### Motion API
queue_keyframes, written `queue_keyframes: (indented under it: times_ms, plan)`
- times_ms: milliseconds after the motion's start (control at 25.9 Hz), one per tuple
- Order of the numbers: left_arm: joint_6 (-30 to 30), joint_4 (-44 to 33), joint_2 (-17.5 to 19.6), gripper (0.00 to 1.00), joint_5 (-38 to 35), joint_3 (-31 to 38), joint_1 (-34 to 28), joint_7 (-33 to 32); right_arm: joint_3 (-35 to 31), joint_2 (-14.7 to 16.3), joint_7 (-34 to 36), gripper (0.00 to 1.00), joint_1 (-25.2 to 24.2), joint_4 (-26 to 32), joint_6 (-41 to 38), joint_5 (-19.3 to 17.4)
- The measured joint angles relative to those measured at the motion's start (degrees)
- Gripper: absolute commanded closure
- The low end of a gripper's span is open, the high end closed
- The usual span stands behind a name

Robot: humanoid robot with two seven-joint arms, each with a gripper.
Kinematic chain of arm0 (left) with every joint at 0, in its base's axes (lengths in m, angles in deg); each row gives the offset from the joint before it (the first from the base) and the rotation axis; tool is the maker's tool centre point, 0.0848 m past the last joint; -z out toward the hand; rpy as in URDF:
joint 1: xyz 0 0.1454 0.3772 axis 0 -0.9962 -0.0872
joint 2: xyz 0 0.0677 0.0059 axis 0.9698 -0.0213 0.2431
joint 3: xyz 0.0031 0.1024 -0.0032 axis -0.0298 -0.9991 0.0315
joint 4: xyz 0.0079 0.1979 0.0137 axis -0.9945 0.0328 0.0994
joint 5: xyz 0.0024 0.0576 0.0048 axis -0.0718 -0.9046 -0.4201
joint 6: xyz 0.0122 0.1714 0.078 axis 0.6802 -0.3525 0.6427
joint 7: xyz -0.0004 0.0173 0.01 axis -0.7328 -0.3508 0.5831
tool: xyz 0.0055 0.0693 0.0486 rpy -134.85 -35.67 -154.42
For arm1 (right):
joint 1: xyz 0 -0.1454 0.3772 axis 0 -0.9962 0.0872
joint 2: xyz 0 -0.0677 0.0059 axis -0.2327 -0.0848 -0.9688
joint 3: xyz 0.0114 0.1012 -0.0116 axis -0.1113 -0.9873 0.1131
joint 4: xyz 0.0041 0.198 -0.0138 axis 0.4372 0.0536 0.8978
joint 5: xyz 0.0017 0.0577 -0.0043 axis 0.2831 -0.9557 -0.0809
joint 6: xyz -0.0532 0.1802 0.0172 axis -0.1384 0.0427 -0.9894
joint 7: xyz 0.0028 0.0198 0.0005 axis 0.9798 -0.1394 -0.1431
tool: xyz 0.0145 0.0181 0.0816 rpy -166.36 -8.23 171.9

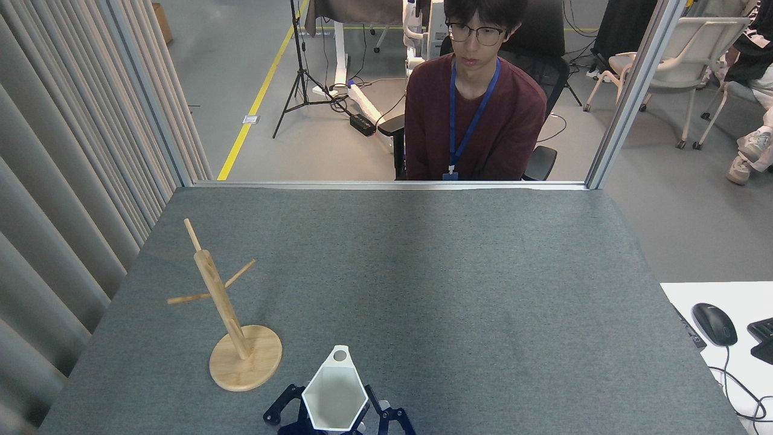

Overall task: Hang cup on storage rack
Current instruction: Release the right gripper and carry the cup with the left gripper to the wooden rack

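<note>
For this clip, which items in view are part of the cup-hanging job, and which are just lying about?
Job:
- cup, held between dark gripper fingers at the bottom edge
- rack, standing on the table, pegs bare

Lying about:
- mouse on the white desk to the right
- keyboard corner
- tripod, chairs and a seated person beyond the table
</note>
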Motion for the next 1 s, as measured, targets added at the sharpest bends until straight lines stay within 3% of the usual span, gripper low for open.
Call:
queue_keyframes:
  times_ms: [232, 502, 618, 734, 812, 889, 1005]
  plan:
    - [-0.59, -0.02, 0.02, 0.66, -0.1, 0.14, 0.05, 0.59, 0.28, 0.02, -1.41, 0.02, -0.13, 2.47, -0.62, -0.1]
    - [-0.32, 0.19, 0.32, 0.66, -0.19, 0.54, -0.55, 0.42, 1.18, 0.09, -0.8, 0.02, -0.05, 10.49, -1.52, -1.96]
    - [-0.41, 0.06, 0.32, 0.66, -0.2, 0.8, -0.85, 0.4, -1.56, -0.15, -0.62, 0.02, 0.11, 13.51, -1.07, -8.05]
    - [-1.03, -0.28, 0.44, 0.66, -0.2, 1.99, -1.64, 0.39, -10.9, -0.28, -1.03, 0.02, 0.43, 14.38, 0.15, -18.74]
    - [-1.52, -0.78, 0.71, 0.66, -0.17, 3.1, -2.53, 0.39, -17.57, 0.04, -2.01, 0.02, 0.2, 13.76, 0.38, -23.71]
    - [-2.11, -1.69, 0.97, 0.66, -0.05, 4.89, -3.2, 0.39, -22.06, 1.4, -3.04, 0.02, -1.06, 12.96, 0.38, -26.15]
    - [-2.76, -3.6, 1.28, 0.67, 0.18, 9.43, -3.98, 0.39, -25.15, 6.42, -3.88, 0.02, -4.3, 12.21, 0.18, -26.71]
